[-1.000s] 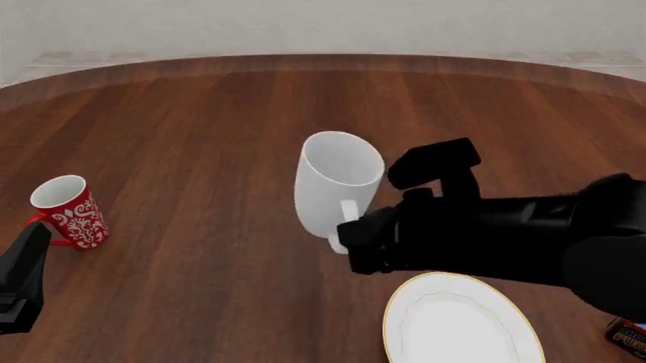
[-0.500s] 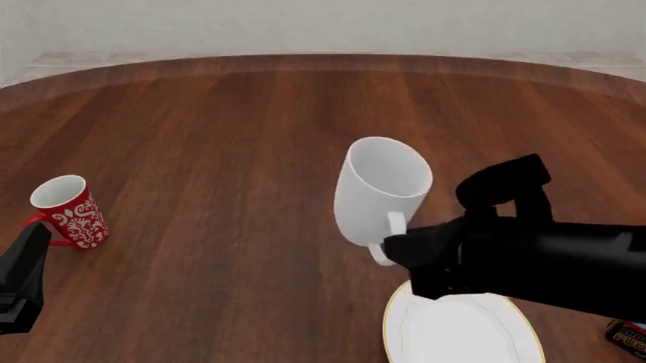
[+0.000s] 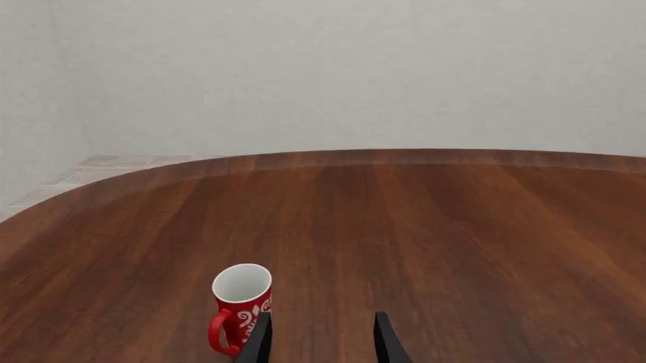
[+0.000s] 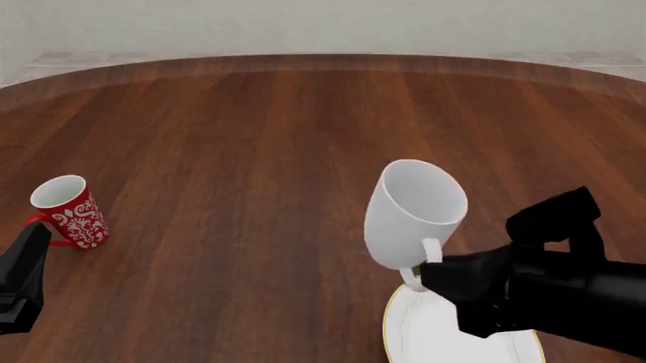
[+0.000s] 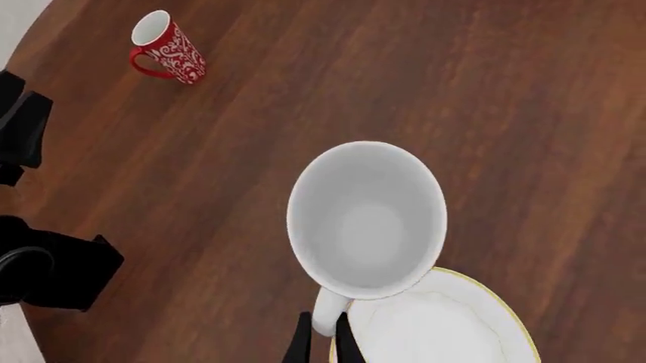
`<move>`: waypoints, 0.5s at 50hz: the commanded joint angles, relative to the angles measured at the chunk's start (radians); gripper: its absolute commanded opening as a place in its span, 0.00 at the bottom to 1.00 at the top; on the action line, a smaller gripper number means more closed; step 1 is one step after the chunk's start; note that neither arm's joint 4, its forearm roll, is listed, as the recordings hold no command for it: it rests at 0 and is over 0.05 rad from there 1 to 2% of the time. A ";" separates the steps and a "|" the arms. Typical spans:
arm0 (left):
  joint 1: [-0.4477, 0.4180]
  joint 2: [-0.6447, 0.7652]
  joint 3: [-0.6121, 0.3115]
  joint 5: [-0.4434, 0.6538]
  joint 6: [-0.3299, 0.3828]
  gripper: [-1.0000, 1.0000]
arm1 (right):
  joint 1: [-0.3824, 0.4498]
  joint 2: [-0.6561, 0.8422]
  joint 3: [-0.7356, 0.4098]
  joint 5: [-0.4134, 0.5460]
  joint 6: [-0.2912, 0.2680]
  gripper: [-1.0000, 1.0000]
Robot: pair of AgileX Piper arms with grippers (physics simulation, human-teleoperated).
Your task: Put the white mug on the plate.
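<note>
The white mug [image 4: 412, 215] hangs in the air, held by its handle, its base just over the far left edge of the plate [image 4: 429, 336]. My right gripper [image 4: 432, 274] is shut on the mug's handle. The right wrist view looks down into the white mug [image 5: 367, 219], with the plate [image 5: 444, 325] under its lower side and the right gripper [image 5: 321, 342] pinching the handle. My left gripper [image 3: 321, 340] is open and low over the table, at the near left, with nothing between its fingers.
A small red mug [image 4: 71, 212] with a white pattern stands upright at the left, just beyond the left gripper; it also shows as the red mug [image 3: 241, 307] and the red mug [image 5: 168, 47]. A dark packet [image 4: 628, 337] lies at the right edge.
My right gripper has carried the white mug to the right and toward me, from mid-table to the plate's left edge. The left arm and red mug have not moved.
</note>
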 commanded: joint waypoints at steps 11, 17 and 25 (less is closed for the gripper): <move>0.000 0.000 0.000 0.000 0.000 1.00 | -0.033 -0.159 0.080 0.107 0.008 0.00; 0.000 0.000 0.000 0.000 0.000 1.00 | -0.038 -0.182 0.095 0.119 0.012 0.00; 0.000 0.000 0.000 0.000 0.000 1.00 | -0.050 -0.224 0.122 0.142 0.016 0.00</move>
